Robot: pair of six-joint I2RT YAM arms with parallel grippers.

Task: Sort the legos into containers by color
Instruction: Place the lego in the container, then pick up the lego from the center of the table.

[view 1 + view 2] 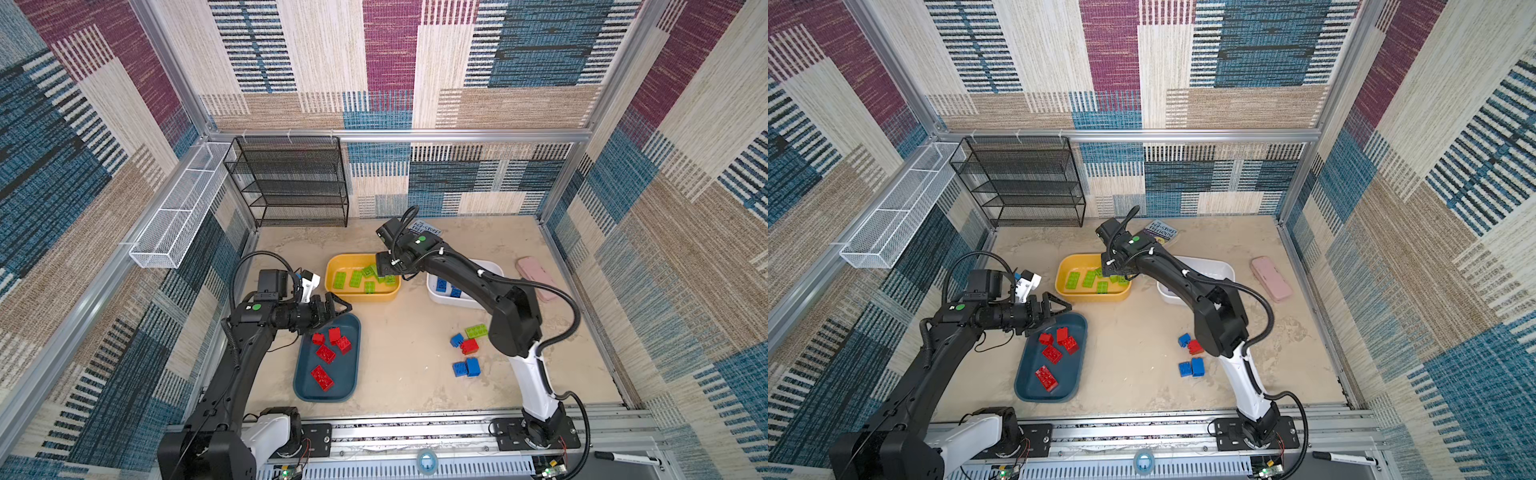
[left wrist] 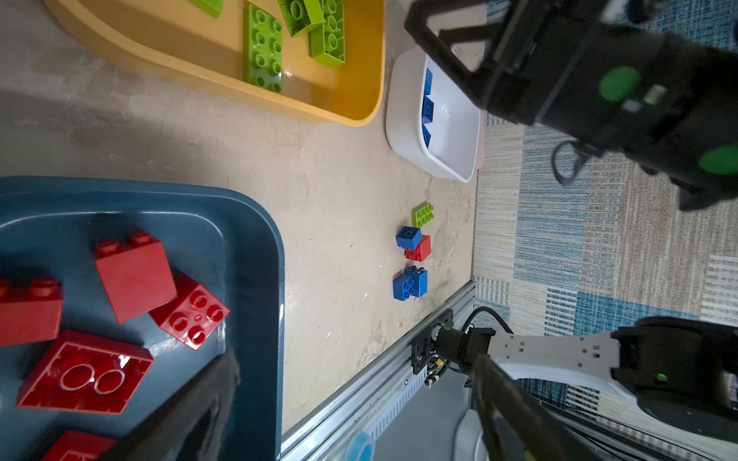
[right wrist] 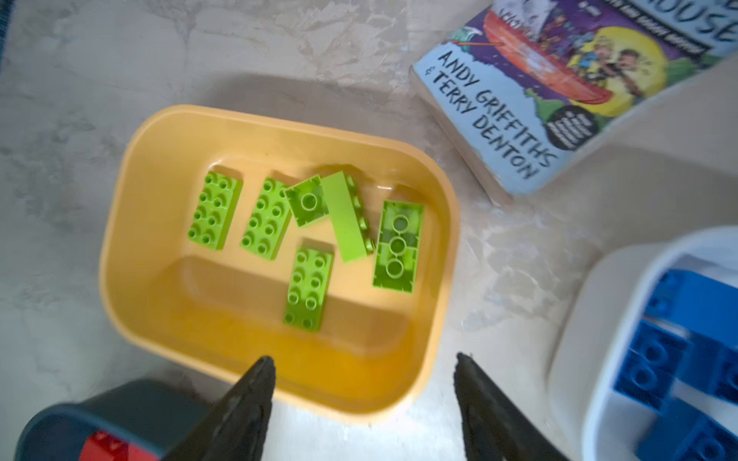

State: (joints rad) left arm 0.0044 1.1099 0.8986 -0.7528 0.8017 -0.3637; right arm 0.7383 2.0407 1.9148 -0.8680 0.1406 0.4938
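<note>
A: Right gripper point(image 3: 363, 359), condition?
B: Jaws parted, nothing held; hangs over yellow bin point(image 3: 279, 119) of green legos point(image 3: 307, 287).
A: Next lot?
B: Loose legos point(image 1: 466, 351) on table point(image 1: 415, 353), back beside its own base; green brick point(image 1: 476, 331), long axis roughly across its reach. Left gripper point(image 1: 338, 305), wide and empty, lies farther.

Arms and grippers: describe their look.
The left arm and right arm are black with a white link near the base, a green dot by the wrist and looping black ribbed cables. The left gripper and right gripper have black triangular-framed fingers.
</note>
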